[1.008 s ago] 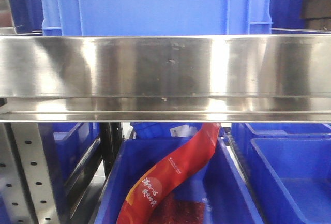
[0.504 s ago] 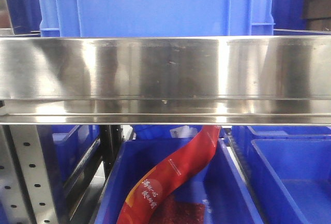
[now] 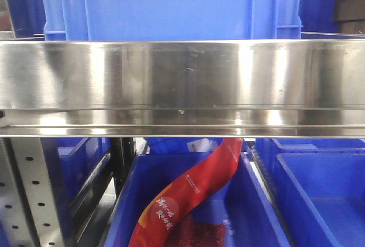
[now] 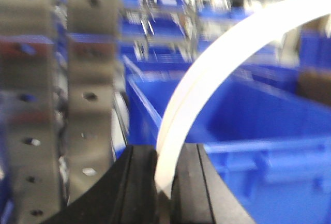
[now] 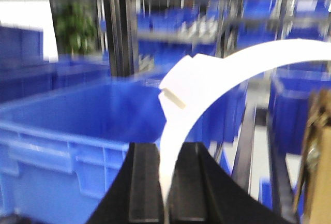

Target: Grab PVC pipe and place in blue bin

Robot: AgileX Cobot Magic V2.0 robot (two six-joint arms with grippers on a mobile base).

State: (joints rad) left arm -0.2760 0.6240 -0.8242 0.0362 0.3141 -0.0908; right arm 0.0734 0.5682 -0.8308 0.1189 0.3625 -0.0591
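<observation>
In the left wrist view my left gripper (image 4: pixel 165 150) is shut on one end of a white curved PVC pipe piece (image 4: pixel 217 63) that arches up and to the right. A blue bin (image 4: pixel 258 131) lies behind and below it. In the right wrist view my right gripper (image 5: pixel 164 150) is shut on a white curved PVC pipe piece (image 5: pixel 232 69) with a stepped end. It arches to the right above a large blue bin (image 5: pixel 67 125). Neither gripper nor pipe shows in the front view. A tab with a hole is visible at the stepped end.
The front view is filled by a steel shelf beam (image 3: pixel 182 87) with a blue crate (image 3: pixel 171 4) on top. Below it a blue bin (image 3: pixel 131 201) holds a red packet (image 3: pixel 188 195), and another blue bin (image 3: pixel 319 195) stands to the right. A perforated steel upright (image 4: pixel 83 105) is to the left.
In the front view the shelf and crate have slid slightly left and down in the picture over the first half second, then stayed still.
</observation>
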